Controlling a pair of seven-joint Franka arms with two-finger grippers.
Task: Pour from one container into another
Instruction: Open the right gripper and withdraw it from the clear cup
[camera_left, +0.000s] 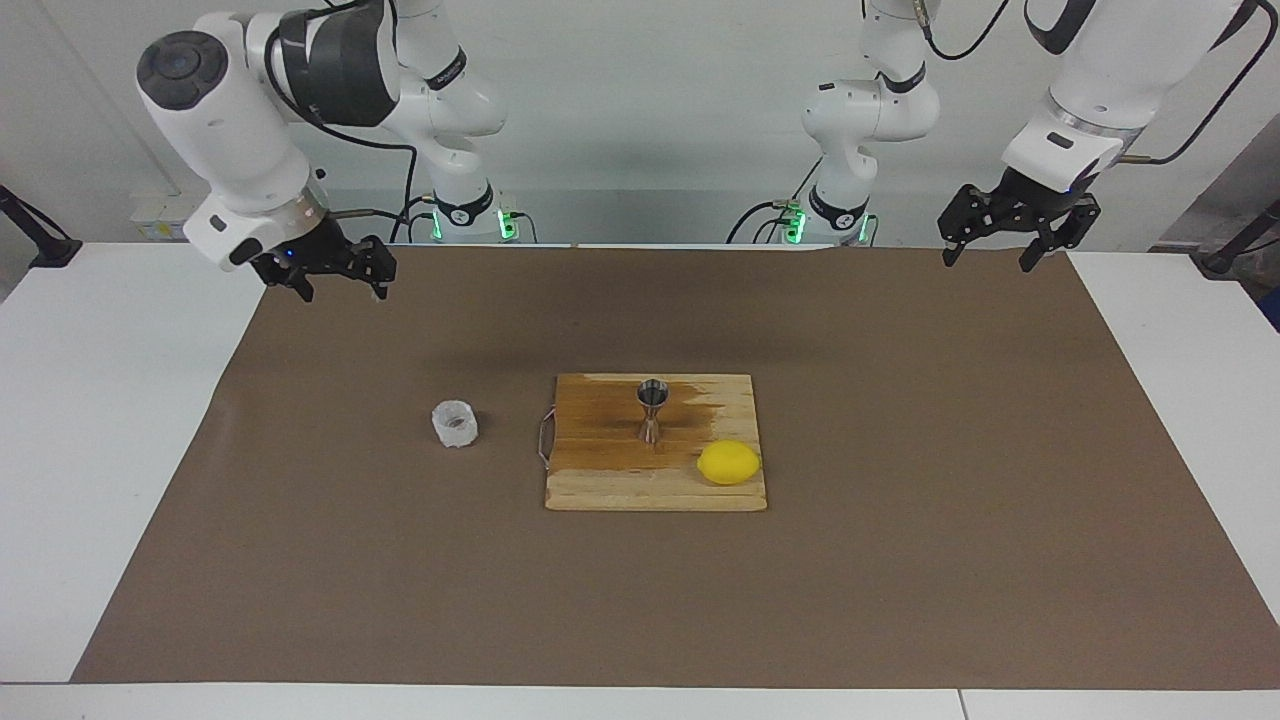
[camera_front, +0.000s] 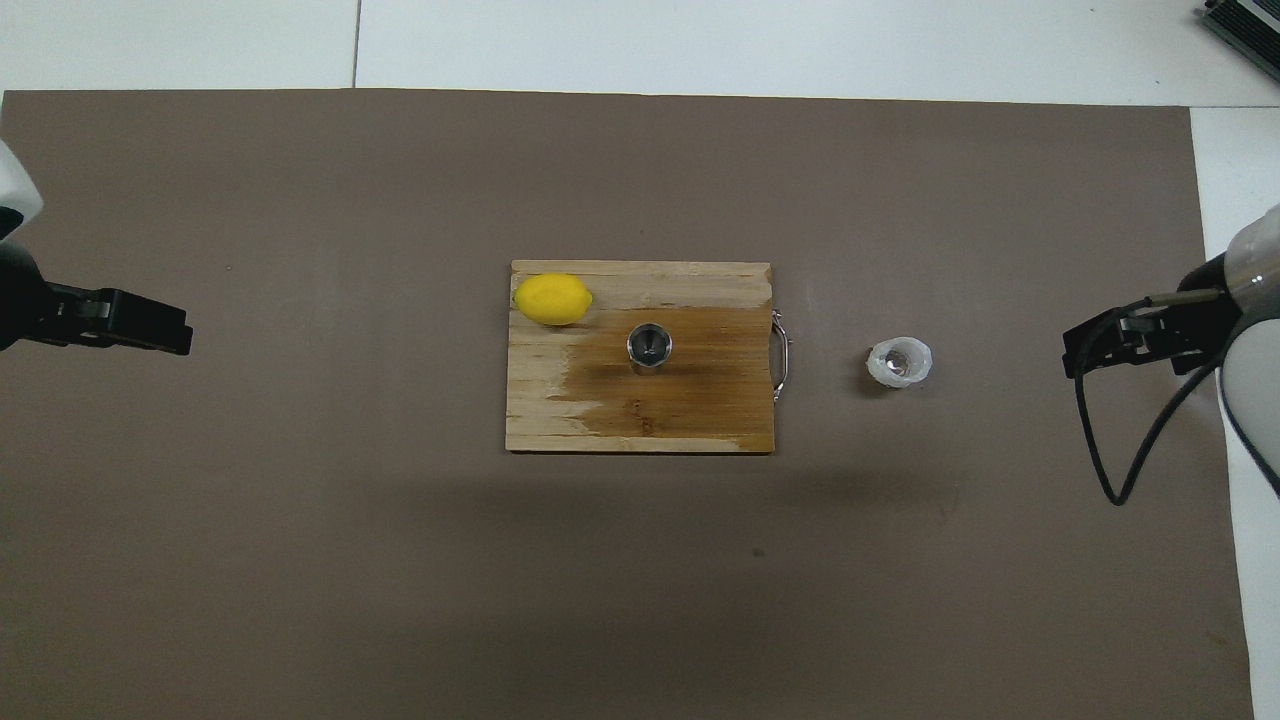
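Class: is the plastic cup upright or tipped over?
Upright: the cup stands on the brown mat, its open mouth facing up in the overhead view.

My two arms are glossy white rounded segments with dark grey joint bands, black cables looping alongside, green lights glowing at the bases, and black fingers (camera_left: 305, 290) below.
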